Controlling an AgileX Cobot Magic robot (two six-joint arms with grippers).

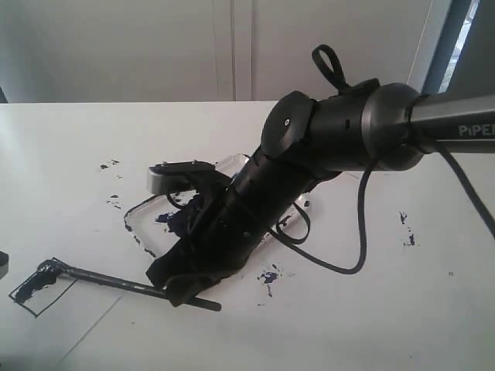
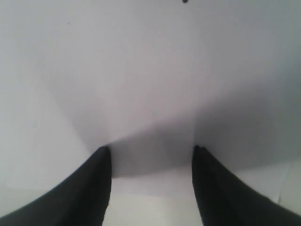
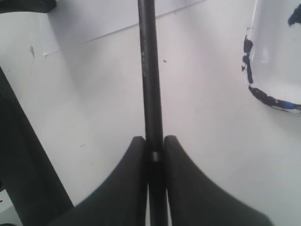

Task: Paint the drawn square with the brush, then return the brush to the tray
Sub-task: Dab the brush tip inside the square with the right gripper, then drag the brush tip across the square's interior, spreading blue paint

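Note:
The brush [image 1: 108, 280] is a thin black stick lying low and slanted over the paper, its dark tip resting in the far corner of the drawn square [image 1: 42, 287]. The square is partly smeared blue-black. My right gripper [image 1: 182, 290] reaches across from the right and is shut on the brush handle [image 3: 149, 70] near its back end; in the right wrist view the gripper [image 3: 154, 141] pinches the stick between both fingers. The tray [image 1: 138, 226], clear with dark paint, sits behind the right arm and is mostly hidden. My left gripper [image 2: 150, 151] hangs open over bare white surface.
Dark paint splatters [image 1: 268, 277] dot the white table, with more at the right [image 1: 407, 232] and far left [image 1: 108, 165]. The paper's edge [image 1: 93, 331] runs diagonally near the front. The tray's paint-stained rim [image 3: 248, 70] lies beside the brush in the right wrist view.

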